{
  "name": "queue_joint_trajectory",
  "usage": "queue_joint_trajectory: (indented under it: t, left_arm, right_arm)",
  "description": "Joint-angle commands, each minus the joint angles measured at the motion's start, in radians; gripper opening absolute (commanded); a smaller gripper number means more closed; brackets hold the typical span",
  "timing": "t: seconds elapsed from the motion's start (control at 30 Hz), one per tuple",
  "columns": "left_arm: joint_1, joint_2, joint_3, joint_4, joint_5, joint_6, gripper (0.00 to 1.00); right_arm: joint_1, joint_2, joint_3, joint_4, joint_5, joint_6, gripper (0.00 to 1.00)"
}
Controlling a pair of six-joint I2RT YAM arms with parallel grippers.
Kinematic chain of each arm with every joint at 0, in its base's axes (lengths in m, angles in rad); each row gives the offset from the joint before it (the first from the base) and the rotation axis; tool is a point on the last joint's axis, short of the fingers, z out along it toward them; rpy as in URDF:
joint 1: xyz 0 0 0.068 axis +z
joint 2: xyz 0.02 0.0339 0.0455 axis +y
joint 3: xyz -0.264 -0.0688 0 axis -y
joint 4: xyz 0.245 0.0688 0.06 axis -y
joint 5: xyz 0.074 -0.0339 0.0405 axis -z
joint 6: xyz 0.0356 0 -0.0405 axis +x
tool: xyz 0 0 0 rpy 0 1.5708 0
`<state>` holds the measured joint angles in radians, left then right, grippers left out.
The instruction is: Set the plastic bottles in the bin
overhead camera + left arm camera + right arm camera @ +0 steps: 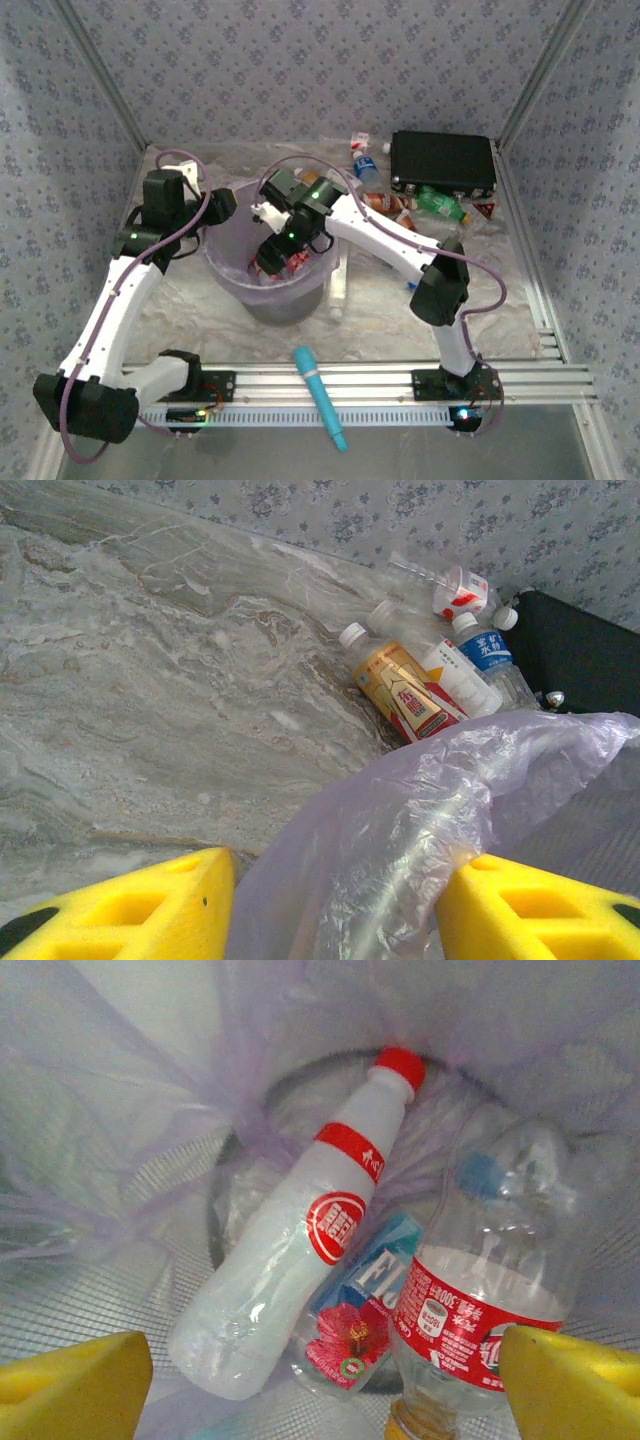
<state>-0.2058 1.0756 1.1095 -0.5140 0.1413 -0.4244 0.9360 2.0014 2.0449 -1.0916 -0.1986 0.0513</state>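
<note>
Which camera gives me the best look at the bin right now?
Top external: most of the bin shows from above, rim to base, with the right arm blocking part. Left wrist gives a close stretch of its liner rim, inside the left gripper; right wrist looks down inside it, at bottles lying on the bottom.

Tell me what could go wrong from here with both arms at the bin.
1. The open right hand sits deep in the bin; lifting out, it may snag the loose liner.
2. The left hand has the liner between its fingers; any pull might tip the bin or tear the plastic.
</note>
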Motion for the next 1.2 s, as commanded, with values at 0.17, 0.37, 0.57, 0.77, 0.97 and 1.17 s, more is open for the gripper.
queue_joint_trajectory:
  t: [0.17, 0.37, 0.57, 0.77, 0.97, 1.17]
  left_arm:
    - [-0.012, 0.018, 0.001, -0.002, -0.024, -0.002, 0.55]
    - [-0.014, 0.022, 0.012, -0.007, -0.024, 0.001, 0.55]
    - [-0.018, 0.030, 0.013, -0.005, -0.027, 0.001, 0.55]
    - [-0.018, 0.030, 0.013, -0.007, -0.029, 0.004, 0.55]
    - [-0.019, 0.030, 0.010, -0.006, -0.029, 0.004, 0.55]
    - [-0.018, 0.024, 0.001, -0.004, -0.029, -0.002, 0.55]
  right_arm:
    - [-0.026, -0.208, 0.132, 0.063, 0.037, -0.019, 0.94]
    - [-0.087, -0.316, 0.070, 0.062, 0.136, -0.015, 0.94]
    - [-0.251, -0.441, -0.158, 0.103, 0.135, 0.077, 0.94]
    - [-0.412, -0.567, -0.462, 0.205, 0.039, 0.221, 0.93]
    - [-0.459, -0.610, -0.677, 0.293, -0.013, 0.316, 0.92]
    - [-0.421, -0.522, -0.827, 0.397, -0.032, 0.423, 0.91]
